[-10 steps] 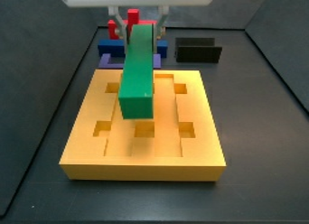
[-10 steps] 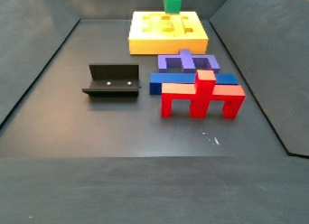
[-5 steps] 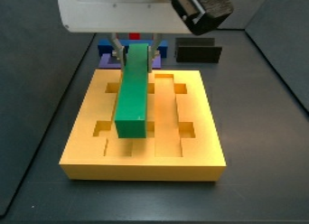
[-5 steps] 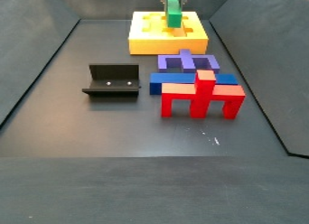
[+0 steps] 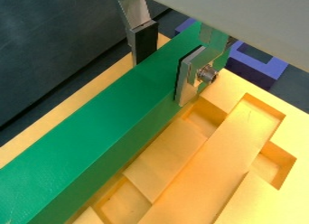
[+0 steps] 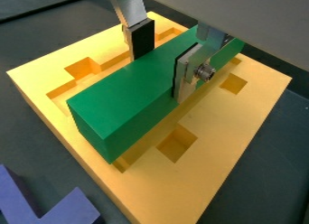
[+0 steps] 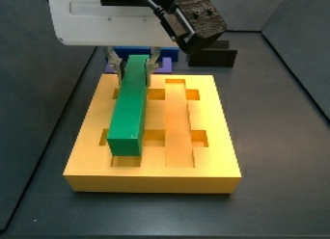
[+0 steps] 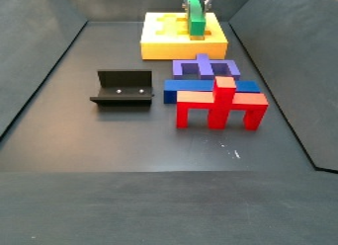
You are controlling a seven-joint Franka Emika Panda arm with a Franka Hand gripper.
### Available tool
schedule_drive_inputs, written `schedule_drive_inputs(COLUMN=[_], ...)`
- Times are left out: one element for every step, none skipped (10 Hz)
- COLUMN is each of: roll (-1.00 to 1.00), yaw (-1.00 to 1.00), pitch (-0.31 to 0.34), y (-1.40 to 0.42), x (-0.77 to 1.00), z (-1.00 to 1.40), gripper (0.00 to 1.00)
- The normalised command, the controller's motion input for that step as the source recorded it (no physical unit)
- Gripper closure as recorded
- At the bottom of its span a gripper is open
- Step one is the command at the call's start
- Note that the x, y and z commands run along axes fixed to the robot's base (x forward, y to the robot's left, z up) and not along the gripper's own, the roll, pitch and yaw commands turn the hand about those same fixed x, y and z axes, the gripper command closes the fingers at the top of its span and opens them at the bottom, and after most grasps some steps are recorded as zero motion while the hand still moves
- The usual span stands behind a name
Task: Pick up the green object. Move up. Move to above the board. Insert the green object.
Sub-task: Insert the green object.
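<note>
Board of yellow-orange now has the green object lower than half a second ago, its near end still raised above the left groove. The gripper, over the board's far half, has its jaws clamped on the bar's sides.

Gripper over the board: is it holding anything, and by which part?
Yes. The gripper holds the green bar, its fingers clamped on the bar's two long sides near one end, over the yellow board.
</note>
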Motion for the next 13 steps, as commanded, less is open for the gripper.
schedule_drive_inputs(roll=[0.00,0.00,0.02,0.03,0.03,0.04,0.02,0.02,0.03,0.04,0.04,0.04,0.04], yaw=[0.00,0.00,0.00,0.00,0.00,0.00,0.00,0.00,0.00,0.00,0.00,0.00,0.00], pitch=[0.000,0.000,0.000,0.000,0.000,0.000,0.000,0.000,0.000,0.000,0.000,0.000,0.000], y=[-0.09,-0.02,0.00,0.00,0.00,-0.04,-0.03,-0.02,-0.05,-0.09,-0.09,-0.05,-0.01], x=[0.00,0.00,0.00,0.00,0.00,0.00,0.00,0.00,0.00,0.03,0.06,0.10,0.05], z=[-0.17,-0.17,-0.13,-0.13,-0.12,-0.11,-0.12,-0.13,-0.12,-0.10,-0.12,-0.16,-0.19], gripper=[1.00,1.00,1.00,1.00,1.00,1.00,1.00,1.00,1.00,1.00,1.00,1.00,1.00])
